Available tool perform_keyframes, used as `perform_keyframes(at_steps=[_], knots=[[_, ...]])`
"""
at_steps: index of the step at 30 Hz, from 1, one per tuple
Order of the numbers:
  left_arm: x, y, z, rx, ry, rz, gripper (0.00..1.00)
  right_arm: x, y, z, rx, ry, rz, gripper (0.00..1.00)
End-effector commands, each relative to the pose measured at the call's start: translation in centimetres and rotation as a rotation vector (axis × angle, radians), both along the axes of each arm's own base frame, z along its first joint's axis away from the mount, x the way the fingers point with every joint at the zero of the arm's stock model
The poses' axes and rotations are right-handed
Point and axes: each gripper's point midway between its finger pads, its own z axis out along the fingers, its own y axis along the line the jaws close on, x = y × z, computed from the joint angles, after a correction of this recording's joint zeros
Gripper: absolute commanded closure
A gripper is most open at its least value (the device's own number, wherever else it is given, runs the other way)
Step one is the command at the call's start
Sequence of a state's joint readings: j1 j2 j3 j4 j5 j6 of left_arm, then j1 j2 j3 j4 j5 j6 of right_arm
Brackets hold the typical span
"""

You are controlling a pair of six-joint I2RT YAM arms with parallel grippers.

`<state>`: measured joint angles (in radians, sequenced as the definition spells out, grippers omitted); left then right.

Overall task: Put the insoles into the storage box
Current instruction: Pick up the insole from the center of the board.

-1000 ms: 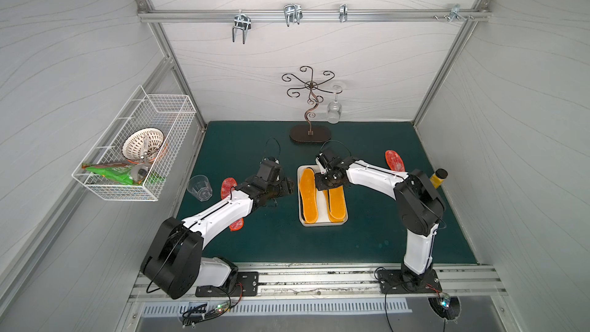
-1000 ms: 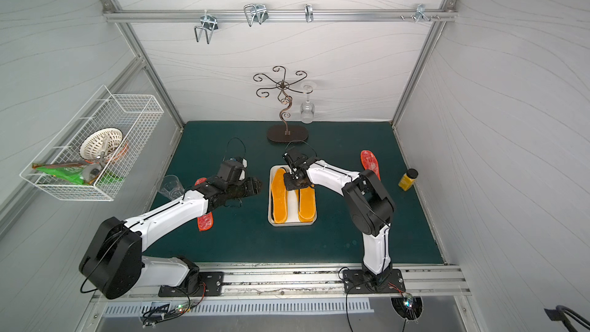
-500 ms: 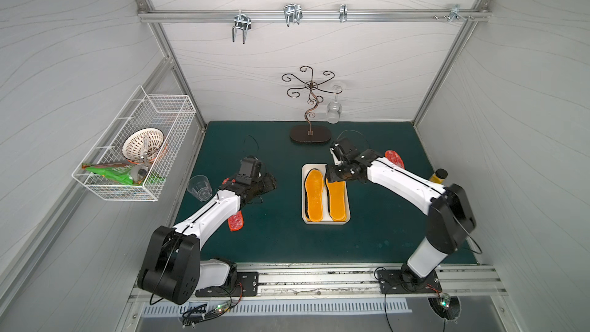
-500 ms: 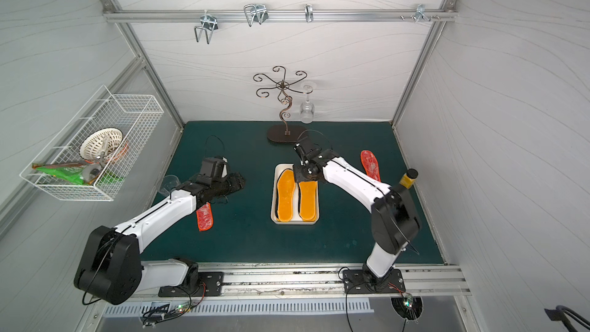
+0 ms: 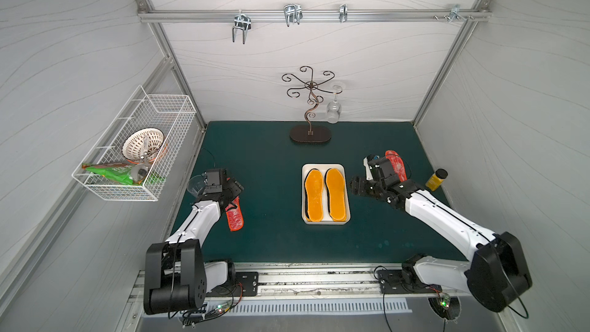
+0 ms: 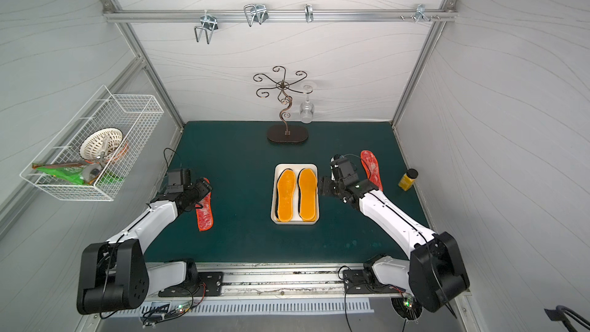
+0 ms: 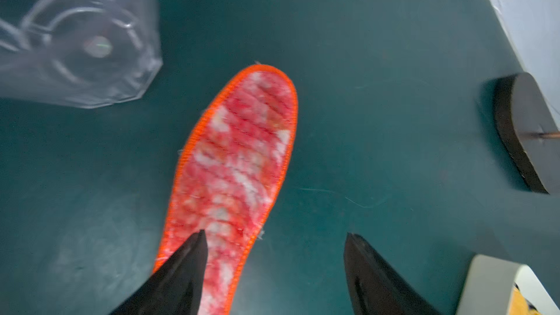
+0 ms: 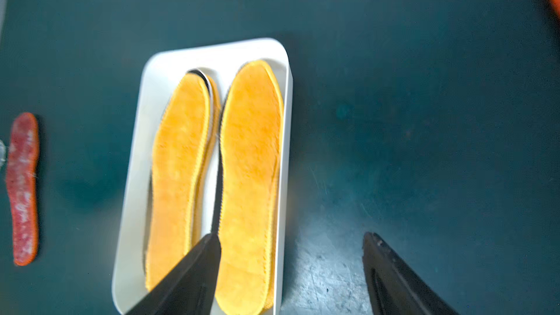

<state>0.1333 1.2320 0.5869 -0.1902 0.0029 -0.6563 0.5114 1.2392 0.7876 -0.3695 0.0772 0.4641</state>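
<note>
The white storage box [image 5: 322, 166] sits mid-mat and holds orange-yellow insoles [image 5: 314, 194] in two side-by-side stacks, with black edges showing beneath; the right wrist view shows them too [image 8: 251, 159]. One red speckled insole [image 5: 234, 217] lies on the mat at the left, another [image 5: 396, 164] at the right. My left gripper [image 5: 236, 186] hovers open over the left red insole [image 7: 236, 153], one finger above it, nothing held. My right gripper [image 5: 356, 185] stands open and empty just right of the box, one finger over the box's edge [image 8: 288, 65].
A clear plastic cup [image 5: 195, 185] stands just left of my left gripper. A yellow bottle [image 5: 435, 180] is near the right wall. A metal stand [image 5: 310, 134] with a hanging glass [image 5: 333, 111] is at the back. A wire basket [image 5: 134, 148] hangs on the left wall.
My right gripper has drawn back from over the box to its right side and opened wider. My left gripper has moved left, over the red insole, and opened slightly more.
</note>
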Motion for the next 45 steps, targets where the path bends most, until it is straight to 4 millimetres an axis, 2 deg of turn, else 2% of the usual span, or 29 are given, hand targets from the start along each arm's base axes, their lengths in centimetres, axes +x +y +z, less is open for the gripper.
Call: perform_keyframes(at_steps=[1,7,12,19,26,33,40,45], knots=[[1.3,1.4,0.9,0.001,-0.068,0.056,0.24,1.3,1.4,0.6,0.044,-0.059,0.015,0.22],[1.5,2.6,-1.1,-0.086,-0.028,0.114,0.23,1.9,0.7,-0.4,-0.047,-0.088,0.013,0.18],[1.4,3.7,-2.1,-0.127,-0.012,0.162,0.23,1.7,0.6,0.4,-0.037,-0.160,0.037,0.15],[1.3,3.8,-2.5,-0.127,0.018,0.162,0.23,1.1,0.5,1.1,-0.013,-0.197,0.051,0.14],[0.5,2.4,-4.5,-0.188,0.077,0.130,0.26,0.9,1.0,1.0,0.020,-0.187,0.058,0.14],[0.8,-0.8,-5.6,-0.121,0.162,0.014,0.29,0.5,0.8,1.9,0.038,-0.204,0.053,0.15],[1.3,-1.9,-6.7,-0.147,0.186,-0.016,0.44,0.5,0.8,1.7,0.040,-0.200,0.050,0.15],[1.0,-3.1,-5.7,-0.171,0.159,-0.022,0.52,0.6,0.8,1.3,0.026,-0.187,0.047,0.15]])
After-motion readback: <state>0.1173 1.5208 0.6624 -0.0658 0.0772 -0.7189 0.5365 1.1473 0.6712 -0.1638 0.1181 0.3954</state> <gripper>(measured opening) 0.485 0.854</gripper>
